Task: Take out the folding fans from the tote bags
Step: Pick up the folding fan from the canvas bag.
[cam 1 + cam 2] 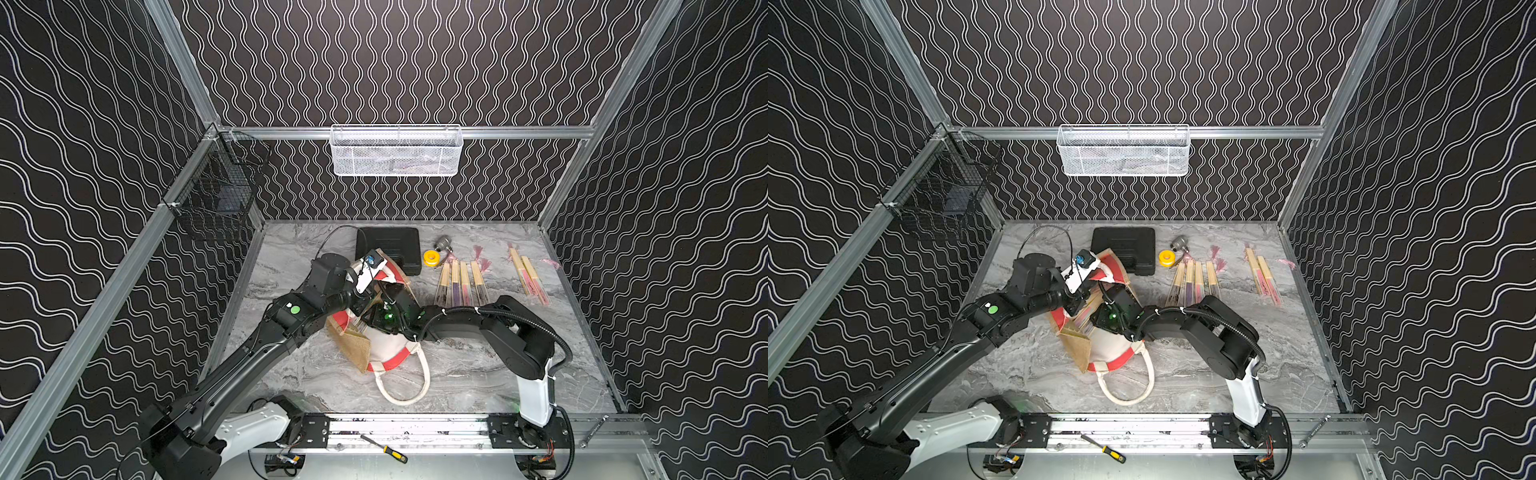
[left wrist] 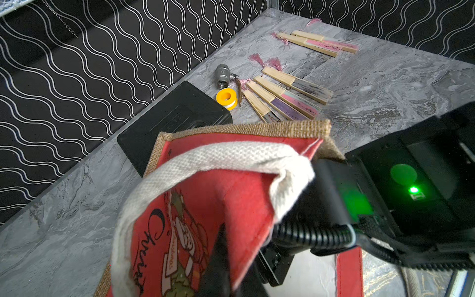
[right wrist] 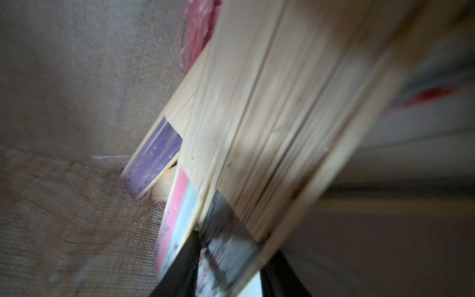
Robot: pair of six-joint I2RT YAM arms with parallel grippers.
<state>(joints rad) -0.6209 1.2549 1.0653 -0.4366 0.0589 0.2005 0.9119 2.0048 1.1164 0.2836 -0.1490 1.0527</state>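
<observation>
- Holding the tote bag (image 1: 390,353) by its rim, my left claw (image 2: 223,259) is clenched on the red side.
- My right claw (image 3: 228,264) is inside the bag, jaws either side of a dark fan (image 3: 223,226). Blur hides whether it grips.
- More folding fans (image 3: 257,102) lie packed in the bag.
- Six fans lie on the surface (image 1: 478,374): four (image 1: 459,282) together, two (image 1: 530,276) further right.
</observation>
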